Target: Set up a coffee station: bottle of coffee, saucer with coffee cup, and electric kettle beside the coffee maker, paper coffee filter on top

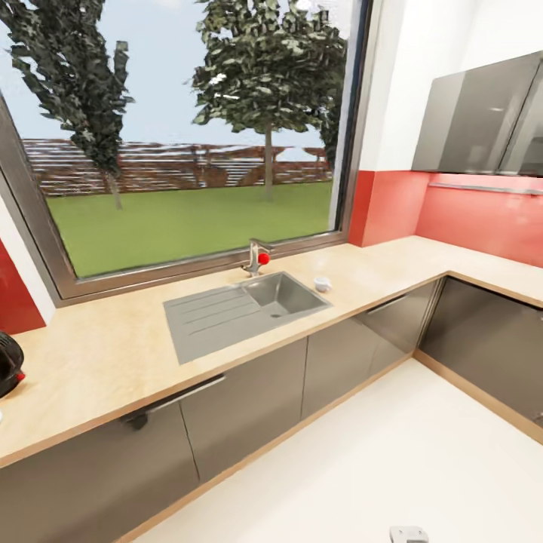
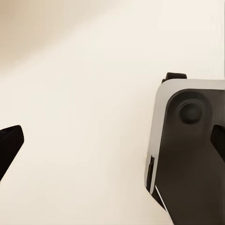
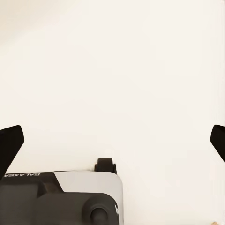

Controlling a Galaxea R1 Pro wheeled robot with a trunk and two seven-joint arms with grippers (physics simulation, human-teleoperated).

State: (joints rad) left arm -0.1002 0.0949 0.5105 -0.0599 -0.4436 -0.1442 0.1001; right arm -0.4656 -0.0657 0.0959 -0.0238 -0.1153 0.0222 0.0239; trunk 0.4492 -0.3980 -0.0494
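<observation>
Cut off at the head view's left edge: coffee maker [image 1: 9,363], black with red switch, on the kitchen countertop [image 1: 98,354]. Small white item [image 1: 323,284] just beside the sink [image 1: 245,309], too small to identify. Worktop broad and bare between sink and coffee maker; pale floor [image 1: 377,467] open before the grey cabinet fronts [image 1: 249,407]. Left gripper [image 2: 115,140] and right gripper [image 3: 115,140]: fingertips spread wide, holding nothing, over pale floor beside the robot base [image 2: 187,154].
</observation>
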